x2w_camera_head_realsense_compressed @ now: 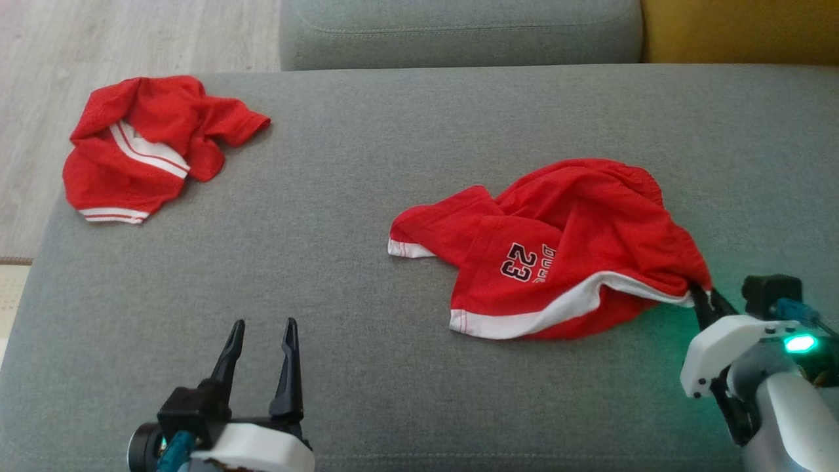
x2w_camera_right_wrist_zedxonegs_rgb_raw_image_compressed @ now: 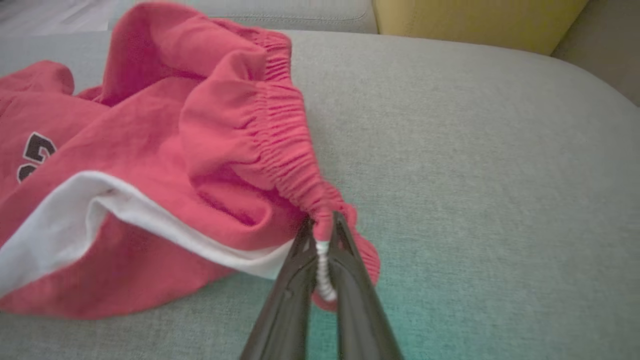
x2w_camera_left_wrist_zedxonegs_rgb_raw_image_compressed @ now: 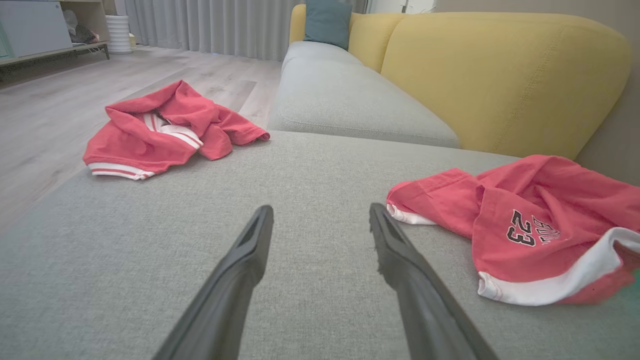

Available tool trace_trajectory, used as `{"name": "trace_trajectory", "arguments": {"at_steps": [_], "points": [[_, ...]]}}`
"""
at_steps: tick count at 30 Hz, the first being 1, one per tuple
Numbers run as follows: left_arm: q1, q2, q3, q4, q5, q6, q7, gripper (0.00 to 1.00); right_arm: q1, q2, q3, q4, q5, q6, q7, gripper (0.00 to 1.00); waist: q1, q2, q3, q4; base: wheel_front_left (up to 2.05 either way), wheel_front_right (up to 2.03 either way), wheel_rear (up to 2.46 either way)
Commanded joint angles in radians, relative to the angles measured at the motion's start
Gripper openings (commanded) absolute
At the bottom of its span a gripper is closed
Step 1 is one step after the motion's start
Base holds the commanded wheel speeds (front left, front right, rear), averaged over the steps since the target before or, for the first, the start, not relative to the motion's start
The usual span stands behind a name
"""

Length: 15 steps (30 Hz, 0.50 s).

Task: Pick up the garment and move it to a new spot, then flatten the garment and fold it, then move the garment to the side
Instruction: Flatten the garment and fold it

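Note:
The garment point(x2w_camera_head_realsense_compressed: 557, 249) is a pair of red shorts with white trim and a black "23", lying crumpled on the right half of the grey cushion point(x2w_camera_head_realsense_compressed: 367, 196). My right gripper point(x2w_camera_head_realsense_compressed: 696, 287) is shut on the near right corner of its elastic waistband point(x2w_camera_right_wrist_zedxonegs_rgb_raw_image_compressed: 290, 150); the right wrist view shows red and white fabric pinched between the right gripper's point(x2w_camera_right_wrist_zedxonegs_rgb_raw_image_compressed: 322, 225) two fingers. The shorts point(x2w_camera_left_wrist_zedxonegs_rgb_raw_image_compressed: 530, 225) also show at the right of the left wrist view. My left gripper point(x2w_camera_head_realsense_compressed: 262, 326) stands open at the lower left over bare cushion, and the left gripper point(x2w_camera_left_wrist_zedxonegs_rgb_raw_image_compressed: 320, 215) holds nothing between its fingers.
A second red garment point(x2w_camera_head_realsense_compressed: 154, 147) with white stripes lies bunched at the cushion's far left corner, near the edge above the wooden floor point(x2w_camera_head_realsense_compressed: 98, 39). A grey seat cushion point(x2w_camera_head_realsense_compressed: 459, 29) and yellow backrest point(x2w_camera_left_wrist_zedxonegs_rgb_raw_image_compressed: 500, 75) rise behind.

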Motion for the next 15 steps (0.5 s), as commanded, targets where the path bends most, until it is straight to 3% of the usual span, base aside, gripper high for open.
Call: {"name": "trace_trajectory", "arguments": {"at_steps": [1, 15], "points": [[-0.044, -0.006, 0.026, -0.030, 0.002, 0.000, -0.012, 1.00, -0.008, 0.000, -0.002, -0.043, -0.015, 0.007, -0.022, 1.00, 0.0000, 0.0000, 0.001, -0.005, 0.00, 0.00, 0.00], [-0.039, -0.006, 0.027, -0.029, 0.004, -0.008, -0.012, 1.00, 0.091, 0.066, -0.043, -0.231, -0.022, 0.007, -0.092, 1.00, 0.0000, 0.0000, -0.024, -0.042, 0.00, 0.00, 0.00]]}}
